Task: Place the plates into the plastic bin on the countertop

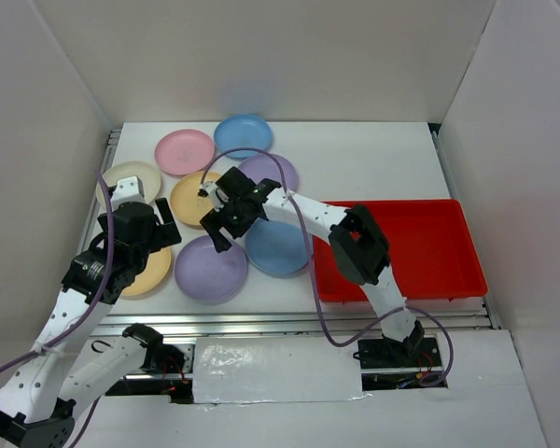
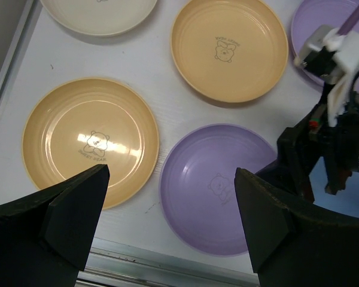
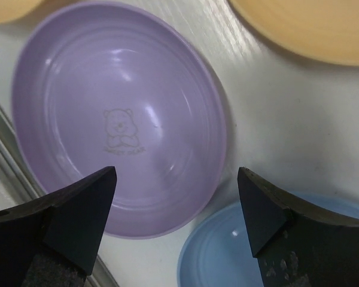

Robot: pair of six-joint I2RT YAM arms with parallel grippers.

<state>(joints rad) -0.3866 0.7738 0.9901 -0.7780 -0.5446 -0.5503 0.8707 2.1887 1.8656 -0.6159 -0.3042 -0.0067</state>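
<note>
Countertop [image 1: 373,159] is filling the middle of the overhead view, white and walled in, and we are treating it as our whole working area. At its lower right the plastic bin [image 1: 429,247] is lying red and bare, well apart from most of what it is meant to receive, so we are judging that the task is only beginning. The plates [image 1: 211,269] are lying spread over the left half. We are counting eight: a blue one [image 1: 243,135] and a pink one [image 1: 184,151] toward the top, a cream one [image 1: 131,180] at the far left, two purple, two yellow-orange, and a second blue plate [image 1: 278,247] just beside the bin. Several are partly hidden under our arms. We are reaching the right arm across from the bin side, since every plate is lying left of it. The right gripper [image 3: 176,173] is hanging with its jaws spread wide over the right part of the purple plate [image 3: 119,113], near that second blue plate. We are guessing it is lining up on a rim, the only edge a flat, shallow plate is offering. The left gripper [image 2: 170,179] is hovering, jaws likewise parted and holding nothing, above the gap between a yellow-orange plate [image 2: 90,143] and the same purple plate.
</note>
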